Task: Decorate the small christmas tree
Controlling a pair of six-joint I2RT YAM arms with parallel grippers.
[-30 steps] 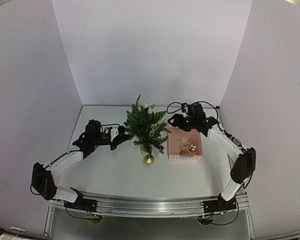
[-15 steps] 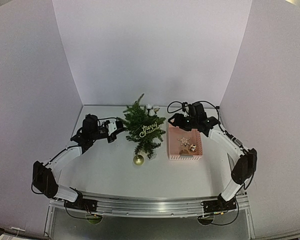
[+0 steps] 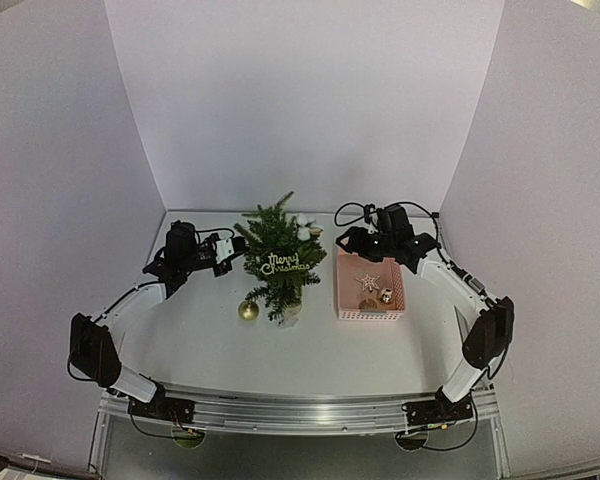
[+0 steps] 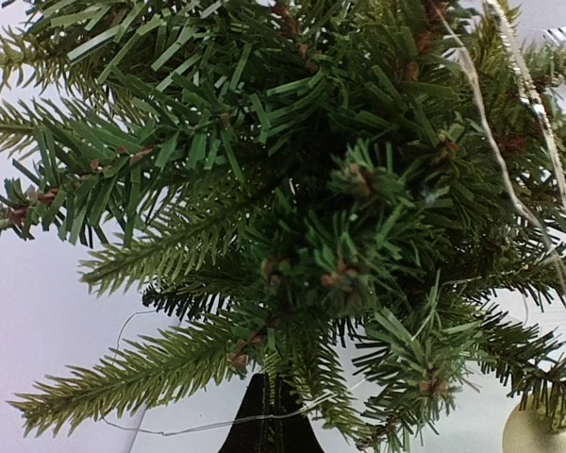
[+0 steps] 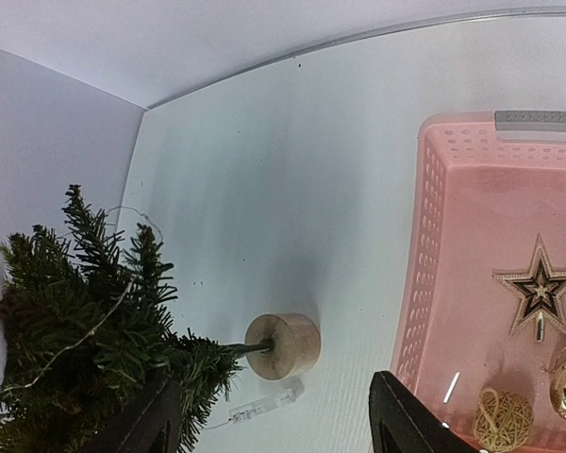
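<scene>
Here's the small christmas tree (image 3: 280, 262), mid-table, standing on its round wooden base (image 5: 283, 345). Its long axis runs close to upright, tip aimed at the ceiling and leaning a shade toward the back wall. A gold "Merry Christmas" sign (image 3: 287, 265) hangs across the front. A gold bauble (image 3: 248, 310) sits low at the near-left side, though I can't tell whether it is hanging or resting.

Now the left gripper (image 3: 228, 256): it's pushed right into the foliage on the tree's left flank, jaws clenched tight. Its own camera is all needles, so I can't say whether a twig is nipped.

The right gripper (image 5: 278, 420) hovers on the tree's other side, above the far end of the pink basket (image 5: 420, 255). Its fingers are spread wide with nothing between them, and the branches are near. A gold star (image 5: 540, 288) lies in the basket.
</scene>
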